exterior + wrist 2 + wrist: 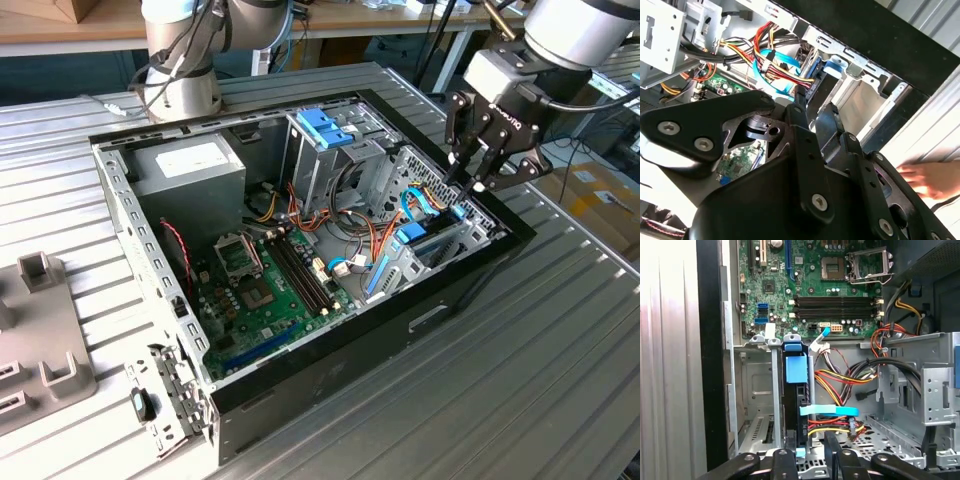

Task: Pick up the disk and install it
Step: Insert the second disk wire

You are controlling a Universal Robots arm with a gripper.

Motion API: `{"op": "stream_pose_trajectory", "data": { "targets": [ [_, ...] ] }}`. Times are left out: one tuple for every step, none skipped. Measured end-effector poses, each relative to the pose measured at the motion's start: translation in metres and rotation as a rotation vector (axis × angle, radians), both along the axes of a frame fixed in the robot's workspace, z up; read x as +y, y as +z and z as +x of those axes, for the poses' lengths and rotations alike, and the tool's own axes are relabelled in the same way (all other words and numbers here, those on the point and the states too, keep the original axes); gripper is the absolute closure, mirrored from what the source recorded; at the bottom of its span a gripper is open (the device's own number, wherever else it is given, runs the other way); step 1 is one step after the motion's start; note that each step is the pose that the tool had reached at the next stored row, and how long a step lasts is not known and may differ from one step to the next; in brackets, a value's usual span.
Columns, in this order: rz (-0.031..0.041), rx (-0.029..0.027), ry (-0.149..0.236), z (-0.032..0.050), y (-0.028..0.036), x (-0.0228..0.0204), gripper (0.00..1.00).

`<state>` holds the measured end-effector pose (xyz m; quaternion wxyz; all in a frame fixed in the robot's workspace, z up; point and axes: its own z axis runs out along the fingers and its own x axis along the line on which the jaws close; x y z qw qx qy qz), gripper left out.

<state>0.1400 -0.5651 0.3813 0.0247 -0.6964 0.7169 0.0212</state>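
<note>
**Desk:** Where was the disk (pixel 795 371) in this one?

**Photographer:** It stood on edge in a narrow slot of the drive bay, at the corner of the open computer case (pixel 330 372) on the exterior view's right. In the first wrist view its light-blue end tab faced the motherboard (pixel 835 300), with the dark body of the drive running back from it. A flat blue cable (pixel 829 411) crossed just beside the drive.

**Desk:** And the gripper (pixel 470 180)?

**Photographer:** It hung directly over that same bay, pointing down into the case. In the first wrist view the gripper (pixel 807 460) sat right at the drive's upper edge. Whether the jaws were clamped on the drive or parted, I could not tell.

**Desk:** What else was in the picture?

**Photographer:** The case lay on its side on a ribbed metal surface (pixel 560 380). The tall metal cage with its blue bracket (pixel 325 128) stood near the middle, and the grey power supply (pixel 190 165) sat in the far corner. Bundles of red, orange and yellow wires (pixel 840 380) ran between cage and bay. In the second wrist view a person's hand (pixel 920 181) rested on the surface outside the case wall.
</note>
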Motion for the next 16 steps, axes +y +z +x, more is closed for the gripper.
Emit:
{"op": "stream_pose_trajectory", "data": {
  "targets": [
    [0.0001,0.0,0.0,0.0,0.0,0.0,0.64],
    [-0.0001,0.0,0.0,0.0,0.0001,0.0,0.64],
    [-0.0002,0.0,0.0,0.0,0.0002,0.0,0.64],
    [-0.0001,0.0,0.0,0.0,0.0002,0.0,0.64],
    [-0.0003,0.0,0.0,-0.0003,0.0003,0.0,0.64],
    [-0.0005,-0.0001,0.0,-0.0026,0.0003,0.0001,0.64],
    [-0.0002,0.0,0.0,-0.0061,0.0001,0.0,0.64],
    [-0.0002,0.0,0.0,-0.0079,0.0,0.0,0.64],
    [-0.0001,0.0,0.0,-0.0111,-0.0002,0.0,0.64],
    [-0.0001,0.0,0.0,-0.0134,-0.0003,0.0,0.64],
    [-0.0001,0.0,0.0,-0.0143,-0.0003,0.0,0.64],
    [-0.0001,0.0,0.0,-0.0144,-0.0003,0.0,0.64],
    [-0.0002,0.0,0.0,-0.0148,-0.0003,0.0,0.64],
    [-0.0002,0.0,0.0,-0.0153,-0.0003,0.0,0.64],
    [-0.0003,0.0,0.0,-0.0154,-0.0003,0.0,0.64],
    [-0.0002,0.0,0.0,-0.0155,-0.0003,0.0,0.64]
  ]
}}
